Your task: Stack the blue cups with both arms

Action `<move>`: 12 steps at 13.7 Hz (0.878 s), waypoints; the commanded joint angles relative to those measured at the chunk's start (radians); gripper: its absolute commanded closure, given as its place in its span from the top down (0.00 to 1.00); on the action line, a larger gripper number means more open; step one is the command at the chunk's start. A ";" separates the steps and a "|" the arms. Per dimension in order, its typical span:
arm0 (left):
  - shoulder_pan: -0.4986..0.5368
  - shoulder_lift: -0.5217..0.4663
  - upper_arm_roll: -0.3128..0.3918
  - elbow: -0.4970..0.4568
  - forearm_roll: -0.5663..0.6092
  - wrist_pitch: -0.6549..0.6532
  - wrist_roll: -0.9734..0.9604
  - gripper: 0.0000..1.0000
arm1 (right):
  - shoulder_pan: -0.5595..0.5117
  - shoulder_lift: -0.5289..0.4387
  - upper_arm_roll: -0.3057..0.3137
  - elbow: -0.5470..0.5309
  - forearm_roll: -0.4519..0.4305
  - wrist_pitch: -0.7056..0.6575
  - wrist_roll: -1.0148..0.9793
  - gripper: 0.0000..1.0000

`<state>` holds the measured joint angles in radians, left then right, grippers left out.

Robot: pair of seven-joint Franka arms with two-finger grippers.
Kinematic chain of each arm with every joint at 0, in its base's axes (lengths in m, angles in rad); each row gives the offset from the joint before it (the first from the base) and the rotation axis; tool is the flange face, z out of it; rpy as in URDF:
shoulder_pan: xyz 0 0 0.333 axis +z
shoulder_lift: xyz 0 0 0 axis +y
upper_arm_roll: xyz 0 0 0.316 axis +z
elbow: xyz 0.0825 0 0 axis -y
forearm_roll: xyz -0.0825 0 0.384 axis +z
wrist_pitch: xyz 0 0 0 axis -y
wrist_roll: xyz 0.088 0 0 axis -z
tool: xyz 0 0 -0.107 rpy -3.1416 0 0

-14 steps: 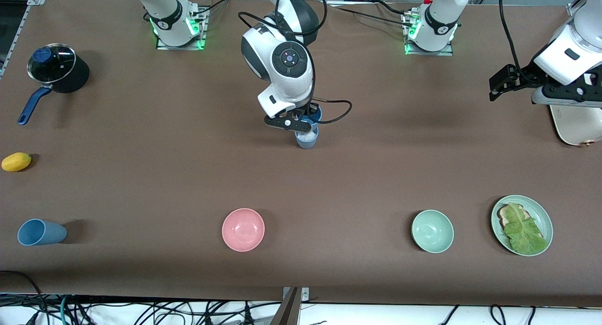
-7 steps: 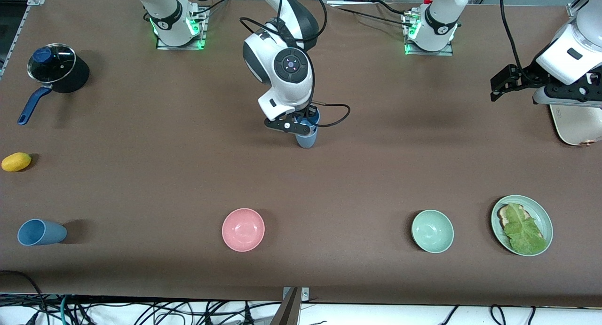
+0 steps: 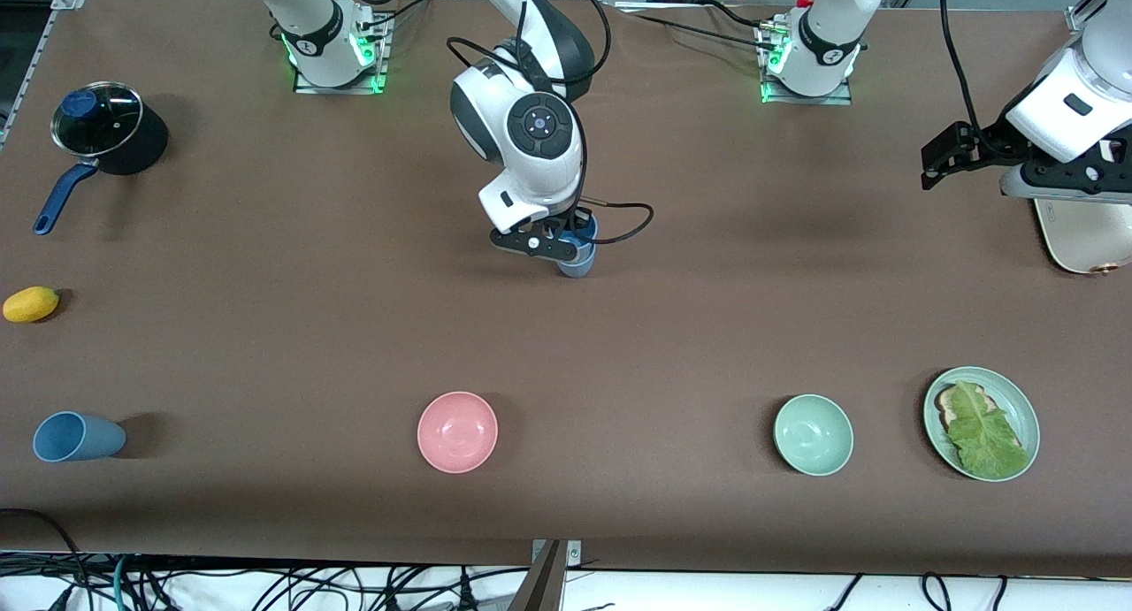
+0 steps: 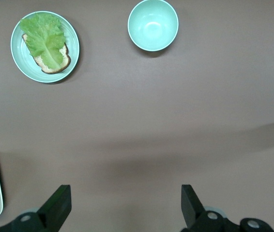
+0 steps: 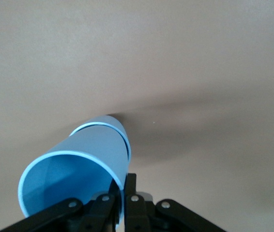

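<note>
In the middle of the table, my right gripper (image 3: 569, 242) is shut on the rim of a mid blue cup (image 3: 585, 230). That cup sits upright inside a paler blue cup (image 3: 577, 267) standing on the table. In the right wrist view the fingers (image 5: 130, 186) pinch the held cup's wall (image 5: 88, 154), and the lower cup's rim (image 5: 116, 123) rings it. Another blue cup (image 3: 75, 437) stands upright near the front camera at the right arm's end. My left gripper (image 3: 942, 156) (image 4: 125, 205) waits open and holds nothing, above the left arm's end of the table.
A pink bowl (image 3: 457, 431), a pale green bowl (image 3: 814, 434) and a green plate (image 3: 1021, 408) with toast and lettuce line the near edge. A lidded black pot (image 3: 106, 133) and a yellow fruit (image 3: 31, 303) sit at the right arm's end. A white board (image 3: 1079, 235) lies under the left arm.
My right gripper has sunk, pushing the held blue cup deeper into the paler cup. The left arm has barely shifted.
</note>
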<state>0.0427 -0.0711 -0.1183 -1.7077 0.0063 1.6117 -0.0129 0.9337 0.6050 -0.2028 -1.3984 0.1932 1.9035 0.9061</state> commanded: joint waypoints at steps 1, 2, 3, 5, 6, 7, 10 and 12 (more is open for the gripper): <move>0.002 0.014 0.002 0.034 -0.011 -0.024 0.021 1.00 | 0.000 -0.008 0.002 0.004 -0.015 0.011 0.008 0.56; 0.003 0.014 0.002 0.034 -0.011 -0.024 0.021 1.00 | -0.003 -0.008 0.002 0.004 -0.014 0.011 0.011 0.70; 0.003 0.014 0.002 0.034 -0.011 -0.024 0.022 1.00 | -0.003 -0.010 0.000 0.005 -0.014 0.011 0.011 0.83; 0.003 0.014 0.002 0.034 -0.011 -0.026 0.021 1.00 | -0.013 -0.011 0.000 0.025 -0.015 0.011 0.007 0.89; 0.003 0.014 0.000 0.034 -0.011 -0.024 0.018 1.00 | -0.018 -0.014 -0.003 0.032 -0.015 0.008 0.002 0.99; 0.002 0.014 0.000 0.034 -0.012 -0.026 0.017 1.00 | -0.030 -0.019 -0.021 0.033 -0.015 0.008 -0.012 0.99; 0.003 0.014 0.000 0.034 -0.011 -0.024 0.022 1.00 | -0.078 -0.048 -0.064 0.033 -0.009 -0.003 -0.169 1.00; 0.003 0.014 0.000 0.034 -0.011 -0.025 0.022 1.00 | -0.084 -0.076 -0.128 0.029 -0.006 -0.039 -0.272 1.00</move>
<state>0.0426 -0.0708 -0.1184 -1.7054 0.0063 1.6098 -0.0129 0.8579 0.5685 -0.2916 -1.3648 0.1889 1.9105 0.7221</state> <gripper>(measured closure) 0.000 0.000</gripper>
